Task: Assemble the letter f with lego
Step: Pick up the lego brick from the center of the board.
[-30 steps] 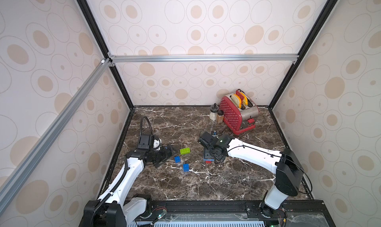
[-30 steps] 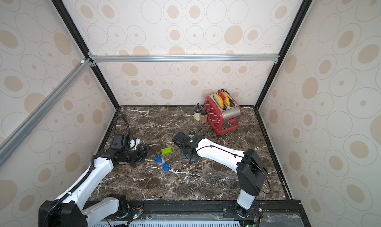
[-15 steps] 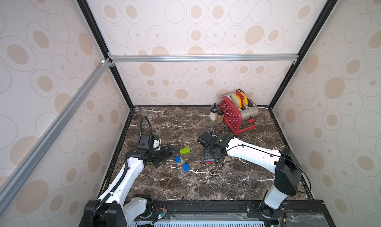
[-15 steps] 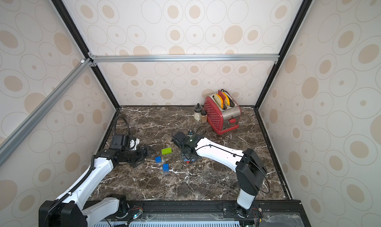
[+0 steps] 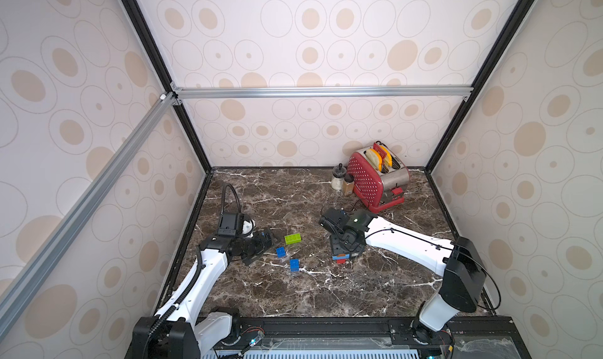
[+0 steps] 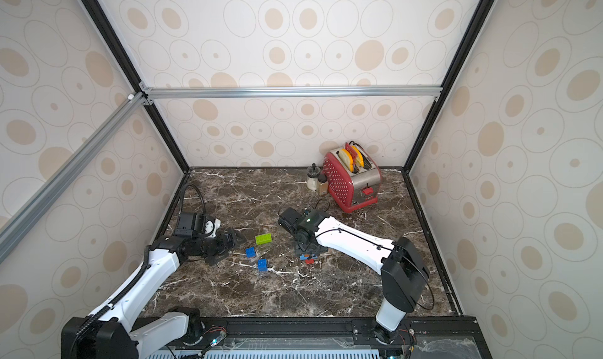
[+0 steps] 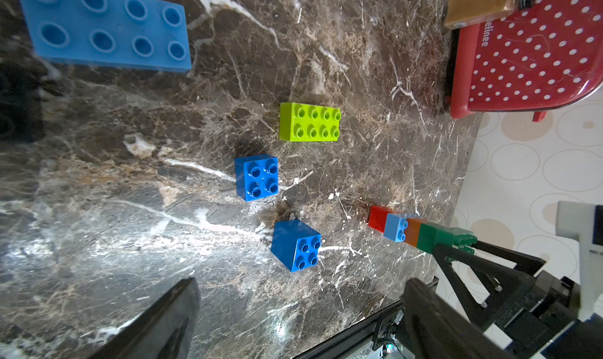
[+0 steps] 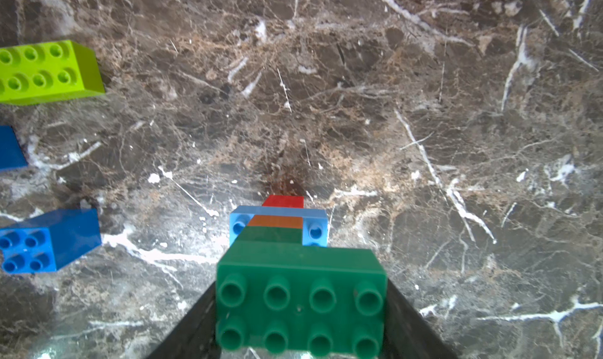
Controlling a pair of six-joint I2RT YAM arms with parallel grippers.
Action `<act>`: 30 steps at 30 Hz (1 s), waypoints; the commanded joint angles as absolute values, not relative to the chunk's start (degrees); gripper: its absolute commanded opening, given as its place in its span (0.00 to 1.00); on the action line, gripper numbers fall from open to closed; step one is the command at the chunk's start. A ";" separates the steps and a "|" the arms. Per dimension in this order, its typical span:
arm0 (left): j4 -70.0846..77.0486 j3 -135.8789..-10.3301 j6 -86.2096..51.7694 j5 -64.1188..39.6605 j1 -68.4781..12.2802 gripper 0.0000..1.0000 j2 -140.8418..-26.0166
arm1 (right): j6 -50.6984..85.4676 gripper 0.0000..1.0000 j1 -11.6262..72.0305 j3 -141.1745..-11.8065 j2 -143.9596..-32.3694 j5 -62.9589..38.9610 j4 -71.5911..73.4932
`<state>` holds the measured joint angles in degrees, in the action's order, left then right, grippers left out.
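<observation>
Little has moved: right tool stays clamped on the dark green brick topping the stack, left tool gapes empty, so the f remains unfinished.

Left arm: reaches low from the front edge, forearm near level, ending well apart from the lego stack, on its left.
Left gripper: jaws spread wide and empty, fingertips aimed toward the stack.
Right arm: white link slants in from the stack's right.
Right wrist: bent hard, gripper pointing straight down over the stack.
Right gripper: black fingers clamp either end of the dark green brick topping the stack.
</observation>
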<state>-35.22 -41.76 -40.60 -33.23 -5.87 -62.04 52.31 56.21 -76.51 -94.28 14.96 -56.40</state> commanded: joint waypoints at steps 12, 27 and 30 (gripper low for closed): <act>-34.67 -42.16 -38.28 -31.36 -7.33 0.97 -58.97 | 46.01 0.66 53.76 -74.45 -86.94 11.53 -59.76; -13.21 -36.71 -42.28 -16.71 -31.46 0.90 -53.89 | 34.86 0.67 44.86 -75.94 -85.34 1.93 -62.23; -6.55 -35.36 -37.36 -9.38 -39.60 0.89 -56.09 | 33.39 0.67 43.68 -76.59 -84.98 0.53 -63.09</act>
<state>-15.88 -36.05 -41.50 -17.91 -34.35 -55.27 36.18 44.58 -74.85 -86.72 2.90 -60.66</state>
